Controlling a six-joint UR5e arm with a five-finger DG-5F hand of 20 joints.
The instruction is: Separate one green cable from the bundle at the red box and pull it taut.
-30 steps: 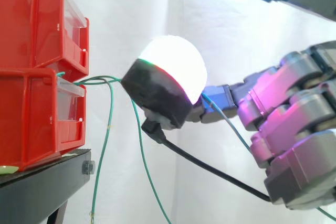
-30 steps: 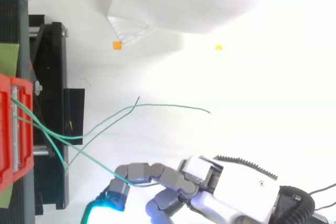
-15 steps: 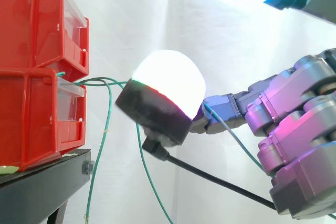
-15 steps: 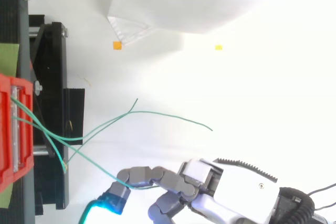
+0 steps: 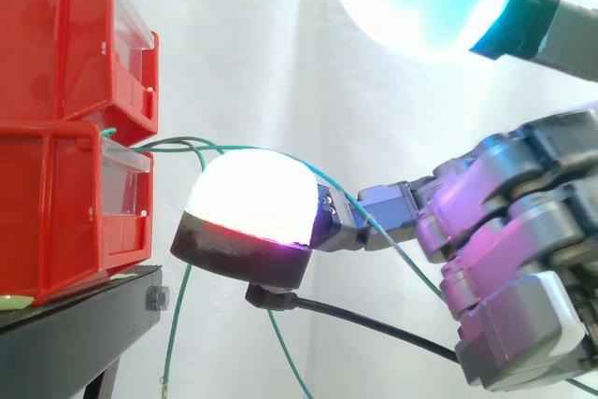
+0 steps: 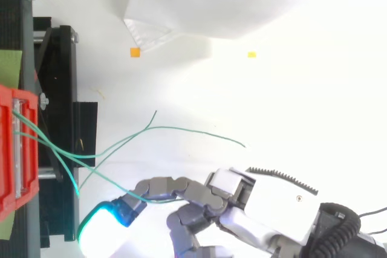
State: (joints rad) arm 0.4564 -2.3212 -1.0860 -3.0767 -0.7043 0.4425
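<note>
Side view: I see two glossy red plastic boxes stacked on a matte black stand [image 5: 84, 324]. Thin green cables come out of the clear front lip of the lower red box [image 5: 65, 203]. The hand [image 5: 523, 231] has its grey jointed fingers curled, with one green cable [image 6: 109, 182] pinched between them. That cable runs from the box to the fingers in a gentle bow, passing just above a domed pad [image 5: 252, 198] that glows white on a black base. In the top view, the loose cables [image 6: 193, 131] curve away over the white floor, apart from the held one.
</note>
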